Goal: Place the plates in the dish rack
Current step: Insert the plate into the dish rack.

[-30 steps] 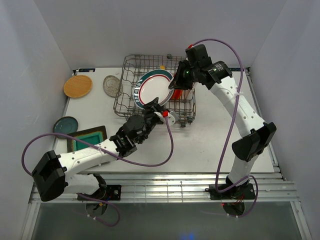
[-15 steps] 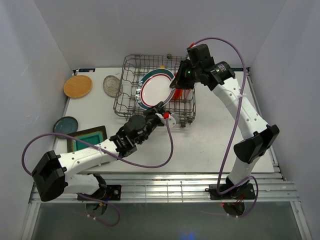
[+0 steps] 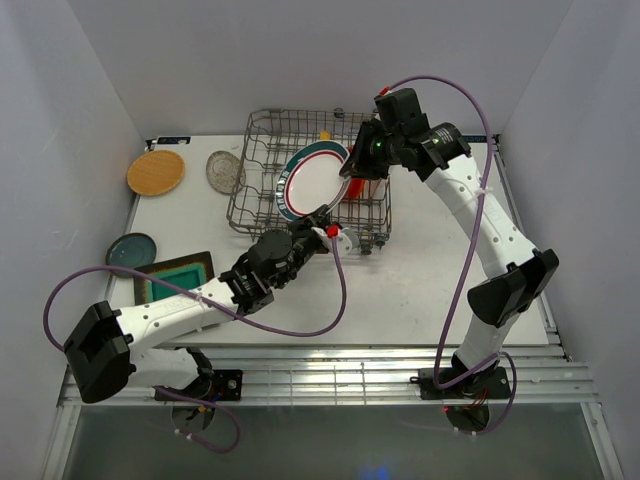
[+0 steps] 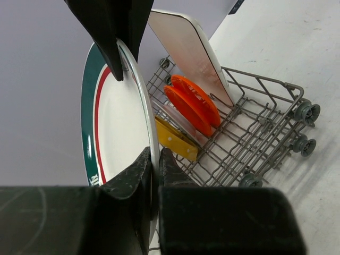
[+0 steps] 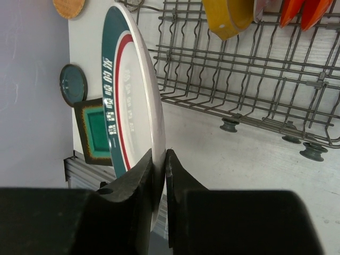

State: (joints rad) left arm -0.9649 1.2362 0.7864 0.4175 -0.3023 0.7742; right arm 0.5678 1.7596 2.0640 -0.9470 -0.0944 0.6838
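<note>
Midway: left gripper [image 4: 155, 159], right gripper [image 5: 158, 159] clamp green-rimmed plate [image 3: 312, 182] over dish rack [image 3: 290, 113]; racked plates [image 4: 194, 103] inside, four loose plates [image 3: 156, 172] left of it

Left arm [image 3: 170, 310]: white shells, black joints
Right arm [image 3: 480, 215]: same white and black
Cables [image 3: 340, 290]: purple loops
Fingers [image 4: 133, 175]: matte black wedges

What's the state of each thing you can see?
dish rack, partly loaded
left gripper, jaws shut on green-rimmed plate
right gripper, jaws shut on that plate
green-rimmed plate, held on edge
wooden plate, flat on table
glass plate, flat on table
dark teal plate, flat on table
square teal plate, flat on table
</note>
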